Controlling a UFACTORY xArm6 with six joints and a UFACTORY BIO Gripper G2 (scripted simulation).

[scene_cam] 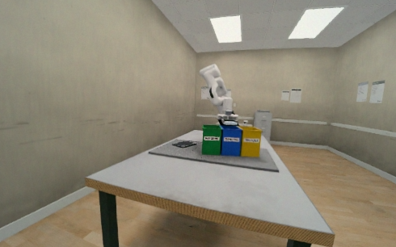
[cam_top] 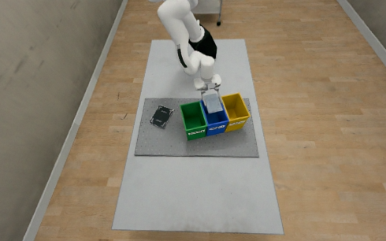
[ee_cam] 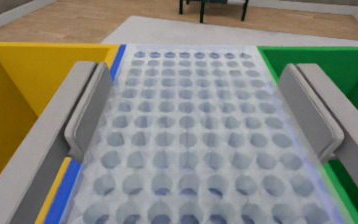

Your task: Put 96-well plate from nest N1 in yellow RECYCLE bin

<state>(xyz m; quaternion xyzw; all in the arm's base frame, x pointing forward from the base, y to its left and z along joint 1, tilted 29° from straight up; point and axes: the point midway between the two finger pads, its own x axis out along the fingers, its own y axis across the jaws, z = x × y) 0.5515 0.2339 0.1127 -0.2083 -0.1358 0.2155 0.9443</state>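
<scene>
The pale, translucent 96-well plate is level between the fingers of my gripper, which is shut on its two sides. The plate hangs just above the blue bin, the middle one. The yellow bin stands upright to the right of it in the top and exterior views, and on the left in the wrist view. Its inside looks empty. The dark plate nest is empty, left of the bins.
The green bin stands upright against the blue bin's other side. All three bins touch in a row on the grey perforated mat. Their open rims are close below the plate.
</scene>
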